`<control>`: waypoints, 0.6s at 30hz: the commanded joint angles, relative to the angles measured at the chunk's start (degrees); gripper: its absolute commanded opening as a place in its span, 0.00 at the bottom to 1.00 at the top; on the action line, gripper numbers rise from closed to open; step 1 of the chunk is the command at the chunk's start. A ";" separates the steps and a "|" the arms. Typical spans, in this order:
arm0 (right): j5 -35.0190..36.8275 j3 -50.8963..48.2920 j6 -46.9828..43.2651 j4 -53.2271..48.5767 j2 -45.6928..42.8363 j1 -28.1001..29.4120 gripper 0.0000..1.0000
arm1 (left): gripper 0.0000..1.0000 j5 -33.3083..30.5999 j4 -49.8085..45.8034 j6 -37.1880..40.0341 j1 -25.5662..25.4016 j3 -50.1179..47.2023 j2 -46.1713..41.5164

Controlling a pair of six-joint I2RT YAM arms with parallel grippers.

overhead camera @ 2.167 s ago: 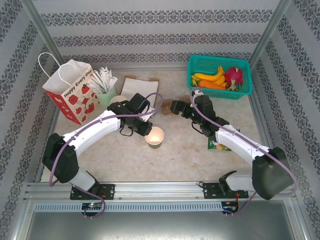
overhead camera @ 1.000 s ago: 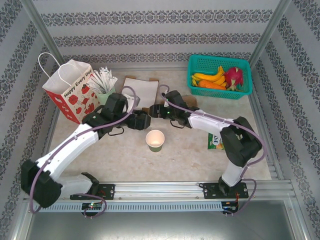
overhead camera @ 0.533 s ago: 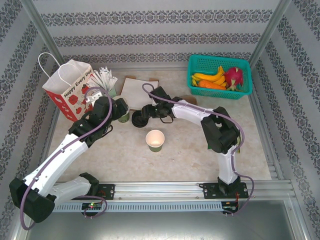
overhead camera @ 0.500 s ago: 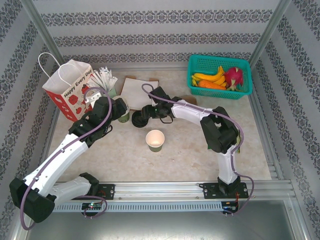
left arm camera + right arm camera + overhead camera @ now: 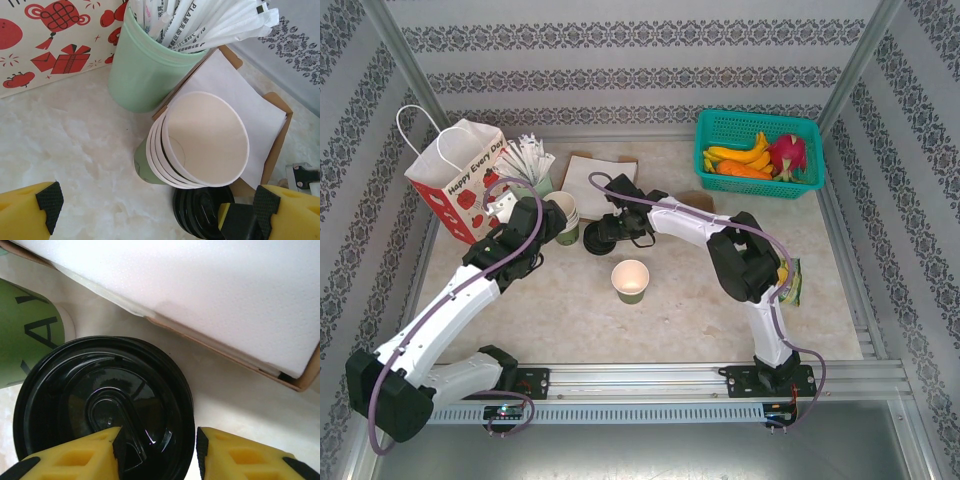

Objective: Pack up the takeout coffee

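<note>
One takeout coffee cup (image 5: 630, 279) stands open and lidless at mid table. Several more are nested in a stack (image 5: 564, 214) (image 5: 200, 145), cream inside with green sides. Beside that stack lies a pile of black lids (image 5: 597, 239) (image 5: 207, 220) (image 5: 100, 400). My left gripper (image 5: 549, 223) (image 5: 155, 215) is open, its yellow fingers wide apart just short of the cup stack. My right gripper (image 5: 611, 230) (image 5: 159, 450) straddles the top lid's rim: one pad rests over the lid and the other stands just outside the rim, a small gap showing.
A pale green cup of wrapped sticks (image 5: 532, 168) (image 5: 145, 70) and a printed paper bag (image 5: 460, 182) stand at the back left. Brown carriers under white paper (image 5: 600, 178) (image 5: 200, 295) lie behind the lids. A teal fruit basket (image 5: 760, 152) is back right, a green packet (image 5: 790, 281) right.
The right gripper's jaws have narrowed around the lid's rim and its arm has reached a little further left. The left arm has risen and turned, and its gripper has opened.
</note>
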 commanded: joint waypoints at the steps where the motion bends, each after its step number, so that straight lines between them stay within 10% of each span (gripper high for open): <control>1: 2.21 1.96 -1.08 -2.74 1.51 0.67 0.44 | 0.99 0.02 -1.50 -0.94 0.95 -0.36 0.63; 18: 4.81 2.03 -3.03 -2.66 0.02 0.89 0.22 | 0.99 4.87 -1.39 0.92 2.16 0.75 4.78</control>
